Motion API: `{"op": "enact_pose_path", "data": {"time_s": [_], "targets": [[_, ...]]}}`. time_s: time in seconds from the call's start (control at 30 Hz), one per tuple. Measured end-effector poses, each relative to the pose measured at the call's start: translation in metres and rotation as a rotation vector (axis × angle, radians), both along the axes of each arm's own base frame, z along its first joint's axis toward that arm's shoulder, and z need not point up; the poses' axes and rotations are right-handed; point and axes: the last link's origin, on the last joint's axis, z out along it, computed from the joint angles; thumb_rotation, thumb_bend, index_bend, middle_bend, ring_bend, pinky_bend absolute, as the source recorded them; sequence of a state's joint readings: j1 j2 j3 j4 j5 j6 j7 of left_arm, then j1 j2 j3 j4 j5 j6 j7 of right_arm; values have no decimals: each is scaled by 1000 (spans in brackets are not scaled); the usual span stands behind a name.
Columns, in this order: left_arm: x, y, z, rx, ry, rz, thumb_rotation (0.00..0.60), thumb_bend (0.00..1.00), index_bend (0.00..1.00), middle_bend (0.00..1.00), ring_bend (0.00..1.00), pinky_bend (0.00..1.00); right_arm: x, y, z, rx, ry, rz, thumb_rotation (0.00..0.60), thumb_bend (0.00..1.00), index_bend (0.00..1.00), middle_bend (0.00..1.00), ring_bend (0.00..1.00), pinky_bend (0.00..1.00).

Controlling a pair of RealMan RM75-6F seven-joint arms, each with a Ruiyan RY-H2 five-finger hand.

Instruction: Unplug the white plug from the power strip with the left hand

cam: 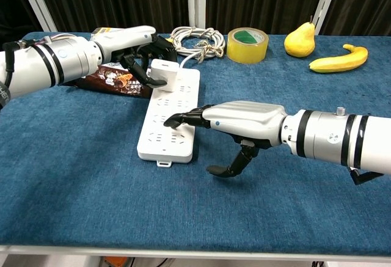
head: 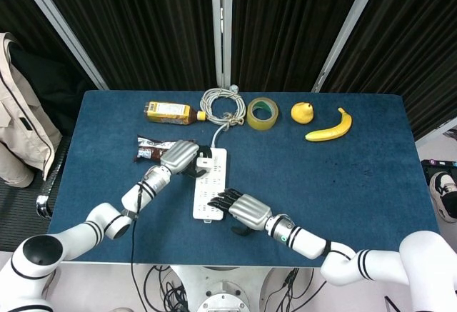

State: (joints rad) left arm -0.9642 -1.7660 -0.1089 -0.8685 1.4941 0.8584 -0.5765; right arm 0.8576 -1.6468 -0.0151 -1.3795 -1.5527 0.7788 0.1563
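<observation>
The white power strip lies lengthwise in the middle of the blue table. My left hand grips the white plug at the strip's far end; the plug is still seated in the strip, whose far end lifts with it, with the strip's white cord running back to the coil. My right hand presses its fingertips down on the strip's near half, thumb hanging beside it on the table.
Along the back stand a bottle, a coiled white cable, a roll of yellow tape, a pear and a banana. A snack packet lies just left of my left hand.
</observation>
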Motion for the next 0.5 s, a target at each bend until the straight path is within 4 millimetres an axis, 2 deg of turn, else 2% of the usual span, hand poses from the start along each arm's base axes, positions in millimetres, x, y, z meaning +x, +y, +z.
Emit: {"op": "enact_pose_path", "data": {"time_s": [0.5], "targets": [[-2, 4, 2, -36, -104, 61, 600, 388, 546, 603, 486, 580, 0, 0, 0, 3, 2, -12, 600, 324, 63, 159, 0, 25]]}}
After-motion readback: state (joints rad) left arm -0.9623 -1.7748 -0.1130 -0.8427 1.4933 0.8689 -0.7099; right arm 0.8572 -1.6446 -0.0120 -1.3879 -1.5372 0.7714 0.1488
